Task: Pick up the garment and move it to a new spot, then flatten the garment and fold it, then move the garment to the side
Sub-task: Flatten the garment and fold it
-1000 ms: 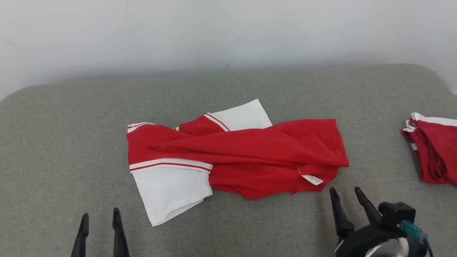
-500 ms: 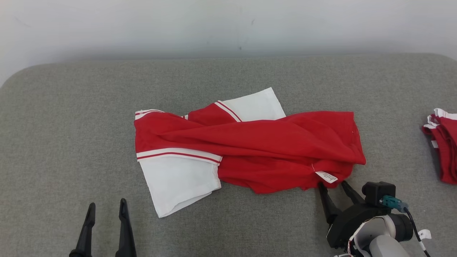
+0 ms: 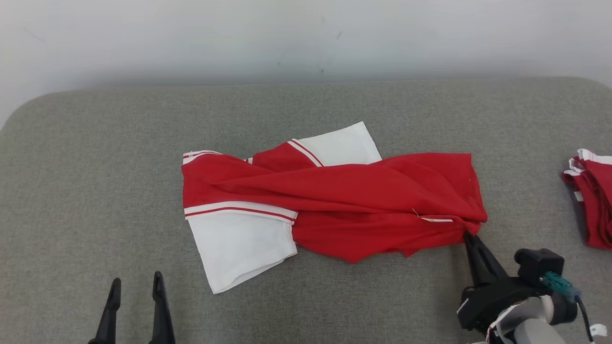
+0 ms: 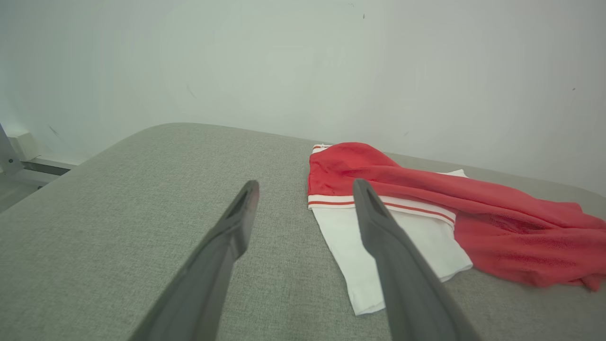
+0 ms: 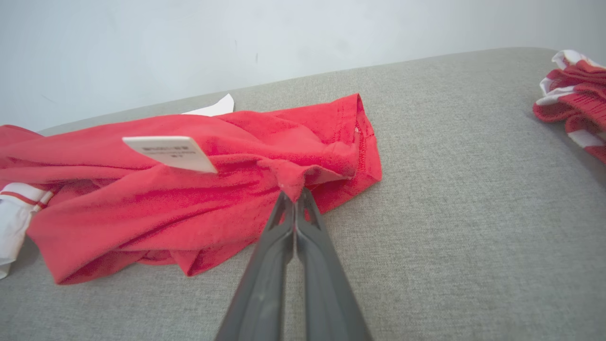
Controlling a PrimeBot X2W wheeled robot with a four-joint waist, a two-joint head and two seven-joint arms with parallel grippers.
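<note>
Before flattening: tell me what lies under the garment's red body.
A white sleeve pokes out from beneath the far edge of the red body, on the grey pad. Most of the rest underneath is covered.

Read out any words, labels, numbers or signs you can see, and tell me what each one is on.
Two short printed lines on the white tag sewn to the red garment: too small and blurred to read.
No other words, numbers, brands or signs can be read.

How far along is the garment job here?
Nothing looks finished: the garment lies crumpled on the gray surface. In hand: the right gripper is shut on its red corner; the left gripper hangs open, apart. Remaining: lifting, moving, flattening, folding, setting aside.
</note>
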